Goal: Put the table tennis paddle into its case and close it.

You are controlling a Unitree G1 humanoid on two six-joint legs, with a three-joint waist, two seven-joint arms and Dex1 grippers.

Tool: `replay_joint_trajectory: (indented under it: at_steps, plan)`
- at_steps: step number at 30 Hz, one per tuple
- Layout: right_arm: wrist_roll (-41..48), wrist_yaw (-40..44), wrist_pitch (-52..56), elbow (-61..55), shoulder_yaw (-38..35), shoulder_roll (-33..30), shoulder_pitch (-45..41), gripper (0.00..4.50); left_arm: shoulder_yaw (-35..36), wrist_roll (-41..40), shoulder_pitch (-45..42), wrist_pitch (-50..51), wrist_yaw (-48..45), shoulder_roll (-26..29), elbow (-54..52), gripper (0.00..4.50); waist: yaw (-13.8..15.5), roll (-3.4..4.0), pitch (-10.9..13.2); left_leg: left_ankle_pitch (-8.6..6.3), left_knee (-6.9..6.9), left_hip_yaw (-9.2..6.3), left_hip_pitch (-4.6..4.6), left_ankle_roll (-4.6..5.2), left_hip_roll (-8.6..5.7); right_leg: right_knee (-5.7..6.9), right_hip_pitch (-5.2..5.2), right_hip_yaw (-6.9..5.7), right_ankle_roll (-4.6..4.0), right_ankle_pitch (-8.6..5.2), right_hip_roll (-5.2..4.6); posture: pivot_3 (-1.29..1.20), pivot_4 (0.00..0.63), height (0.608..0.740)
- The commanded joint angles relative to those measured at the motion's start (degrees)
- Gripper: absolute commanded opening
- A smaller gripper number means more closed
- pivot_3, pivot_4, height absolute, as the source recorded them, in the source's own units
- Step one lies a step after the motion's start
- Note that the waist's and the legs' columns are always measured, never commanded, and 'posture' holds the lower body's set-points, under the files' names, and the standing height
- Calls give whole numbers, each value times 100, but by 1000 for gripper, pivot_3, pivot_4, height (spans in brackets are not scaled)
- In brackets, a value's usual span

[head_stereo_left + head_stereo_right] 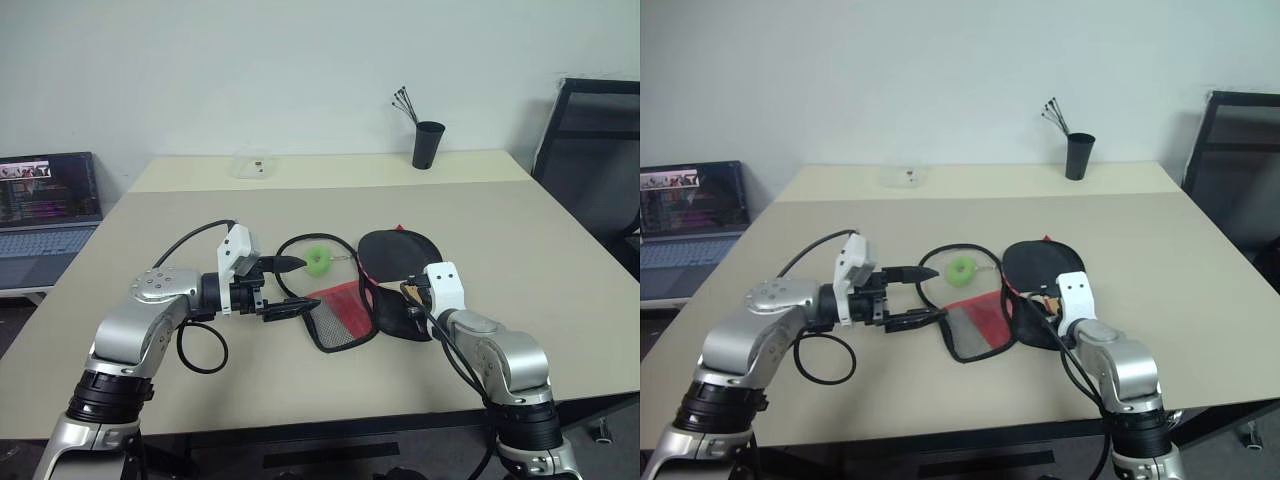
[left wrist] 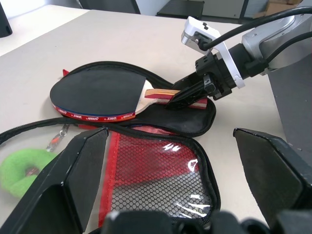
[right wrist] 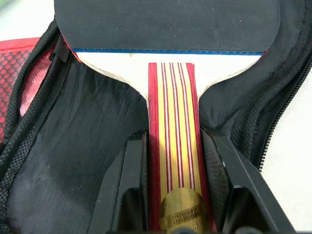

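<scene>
Right gripper (image 3: 175,183) has its two black fingers (image 3: 124,185) on both sides of the handle of the table tennis paddle (image 2: 100,92). The fingers press right up against the striped wood, so the gripper is closed on the handle.

The paddle lies flat with its black side up. It rests on the open black half of the case (image 2: 192,122). The round part of the paddle lies on the wide part of the case, and the handle lies on the narrow end. The zip edge of the case runs all around the paddle.

The case is open like a book. Its other half, the one with the red mesh pocket (image 2: 151,168), lies flat on the counter (image 1: 520,250) just beside the paddle, on the robot's left side. A shiny clear sheet covers part of the mesh.

Left gripper (image 1: 290,285) is wide open and holds nothing. It hangs a little above the counter, just by the red mesh half, and points toward the case. One finger sits higher and one lower.

A green ring (image 1: 318,262) lies near the left gripper, inside the black edge of the mesh half of the case.

At the far side of the counter stands a black cup (image 1: 428,145) with thin sticks in it. A small clear box (image 1: 255,165) sits at the far side too, well apart from the cup. A laptop (image 1: 45,215) is off to the robot's left, and a black chair (image 1: 590,150) is off to the right.
</scene>
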Motion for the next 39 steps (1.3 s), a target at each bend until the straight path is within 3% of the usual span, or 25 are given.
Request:
replay_joint_trajectory:
  at_steps: [1,19,26,39]
  plan:
    - [-67,-172,86,-217,-210,44,-32,1176,165,-99,-42,-84,-7,26,-164,4500,0,0,0,0,0,0,0,0,0,0,0,0,0,0,0,0,150,740]
    - [-19,-435,555,-608,-315,404,-2,1176,126,-57,-83,-123,11,-9,-120,4500,6,0,0,-2,-4,-2,-3,-2,1,-8,-1,-1,0,0,0,0,150,740]
    - [171,-278,798,-693,-362,510,-115,3582,150,-48,-35,-130,17,29,-155,4500,3,0,0,-2,-5,-3,-3,-2,1,-8,-2,0,0,0,0,0,150,740]
    - [516,57,1416,-1091,-766,626,-230,3582,271,-9,84,-188,112,57,-99,4500,-1,0,0,-3,-5,-4,-3,-3,3,-8,-2,-1,0,0,1,0,150,740]
